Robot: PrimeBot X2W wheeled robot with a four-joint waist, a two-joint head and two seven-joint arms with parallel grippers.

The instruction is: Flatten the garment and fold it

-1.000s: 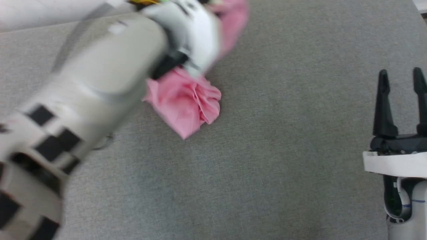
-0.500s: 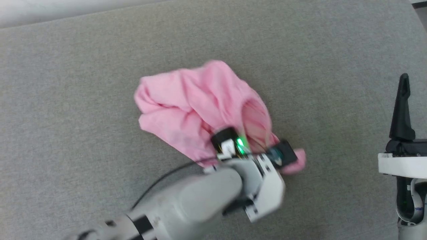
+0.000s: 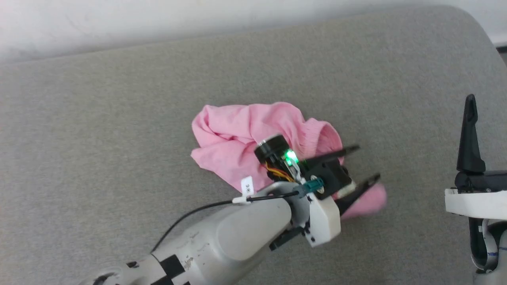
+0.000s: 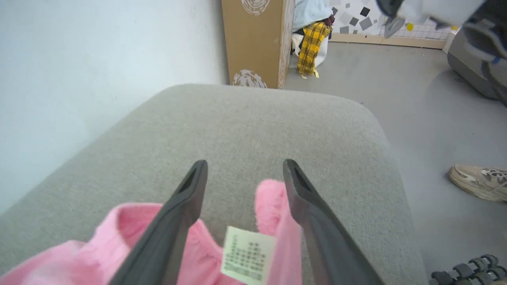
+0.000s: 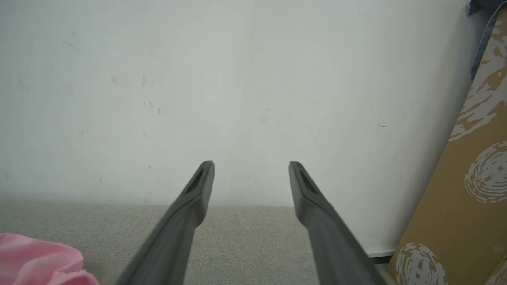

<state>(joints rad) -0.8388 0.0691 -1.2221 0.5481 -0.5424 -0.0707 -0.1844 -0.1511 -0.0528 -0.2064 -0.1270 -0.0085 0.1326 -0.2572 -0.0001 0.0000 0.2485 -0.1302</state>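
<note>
Left gripper [image 3: 368, 162] hangs low over the near right part of the garment [image 3: 237, 134], its two dark fingers spread wide with nothing clamped between them. In the left wrist view the fingers [image 4: 186, 206] straddle the gathered pink waistband, and the white label [image 4: 247, 255] stands in the gap between them, its print too small to read. The pink shorts lie crumpled in a loose heap near the middle of the grey upholstered cushion [image 3: 119, 118], with one small lobe of cloth poking out past the lower finger toward the robot's right. A green light glows on the left wrist, and a thin black cable [image 3: 190, 213] runs back along the pale forearm. The right gripper [image 5: 250, 164] is held well apart from the shorts at the right side of the cushion, upright, jaws wide and empty, facing the white wall [image 5: 237, 79]; a corner of pink cloth shows at the lower left of its view. Beyond the cushion's rounded end stand a brown cardboard box [image 4: 257, 39] and a yellow plaid cloth [image 4: 311, 47], and a pale sneaker [image 4: 477, 180] rests on the grey floor
</note>
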